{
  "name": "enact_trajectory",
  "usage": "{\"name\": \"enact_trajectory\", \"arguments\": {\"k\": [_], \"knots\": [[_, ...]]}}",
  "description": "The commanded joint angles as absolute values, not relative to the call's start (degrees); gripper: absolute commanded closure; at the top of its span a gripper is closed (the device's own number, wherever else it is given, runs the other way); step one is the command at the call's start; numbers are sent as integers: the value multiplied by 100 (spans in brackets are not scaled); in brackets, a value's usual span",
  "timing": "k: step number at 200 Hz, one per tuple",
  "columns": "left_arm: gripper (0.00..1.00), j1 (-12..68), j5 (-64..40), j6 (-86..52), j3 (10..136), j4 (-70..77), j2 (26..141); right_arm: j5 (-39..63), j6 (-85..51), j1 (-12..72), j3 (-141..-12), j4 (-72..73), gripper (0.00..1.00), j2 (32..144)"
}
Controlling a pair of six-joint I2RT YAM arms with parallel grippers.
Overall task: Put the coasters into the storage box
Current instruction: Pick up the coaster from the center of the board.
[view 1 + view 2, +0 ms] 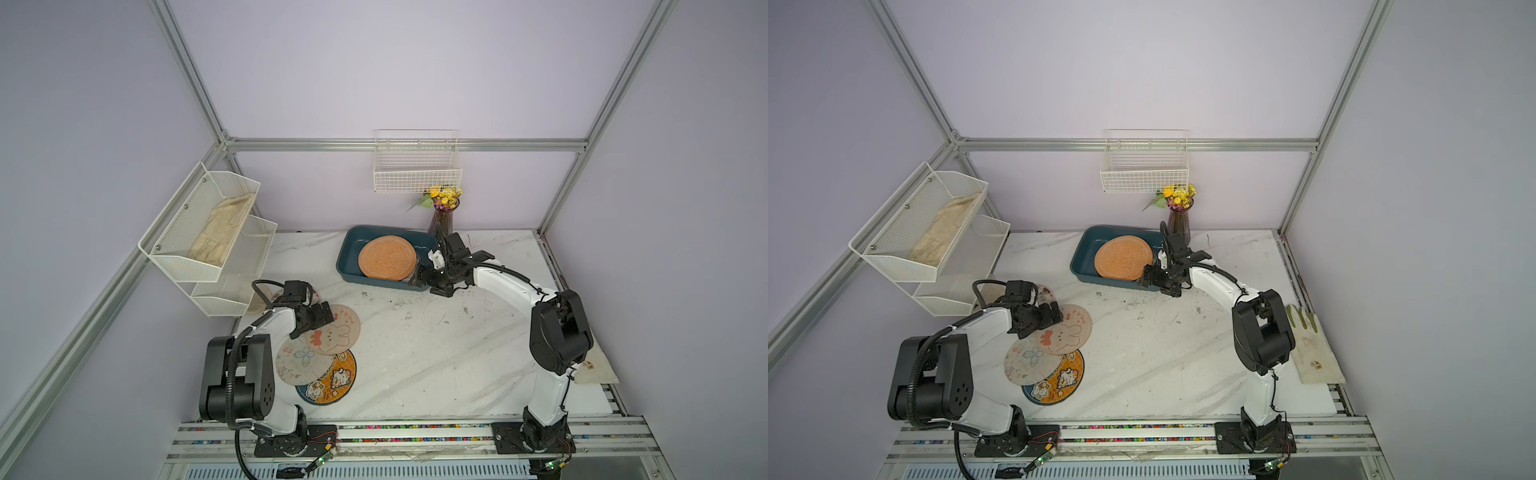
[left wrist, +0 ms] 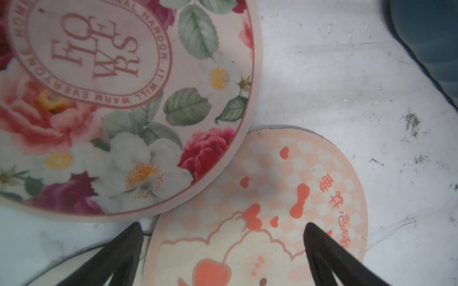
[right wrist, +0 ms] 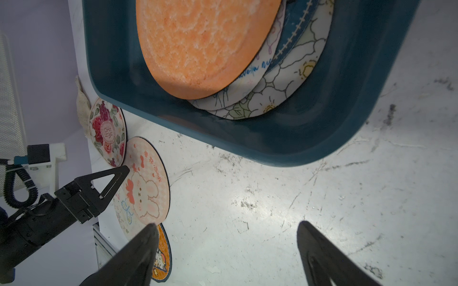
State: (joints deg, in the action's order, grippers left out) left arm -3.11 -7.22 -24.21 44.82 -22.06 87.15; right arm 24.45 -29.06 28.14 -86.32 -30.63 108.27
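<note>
Overlap worried me: my left gripper (image 2: 223, 224), spread wide, hung over the bunny coaster (image 1: 332, 329) at eight o'clock, the floral coaster (image 2: 124, 99) lapping its edge; a pinch might drag both. At twelve sat the storage box (image 1: 351, 249), my right gripper (image 3: 226, 224) wide and empty beside it.

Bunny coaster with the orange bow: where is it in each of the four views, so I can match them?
Top view: bunny coaster at the table's left, overlapping the butterfly coaster.
Top view: the same spot.
Left wrist: the coaster under the open left hand, beside the rose coaster.
Right wrist: the coaster beyond the storage box, near the left hand.
Shared landmark: the teal storage box, in all four.
</note>
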Motion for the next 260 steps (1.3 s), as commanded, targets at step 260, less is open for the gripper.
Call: {"name": "enact_trajectory", "arguments": {"k": [260], "knots": [[0,2597,-1412,-3415,5591,-2162,10121,2371,-3115,3056,-7555,-2686,11,10233]]}}
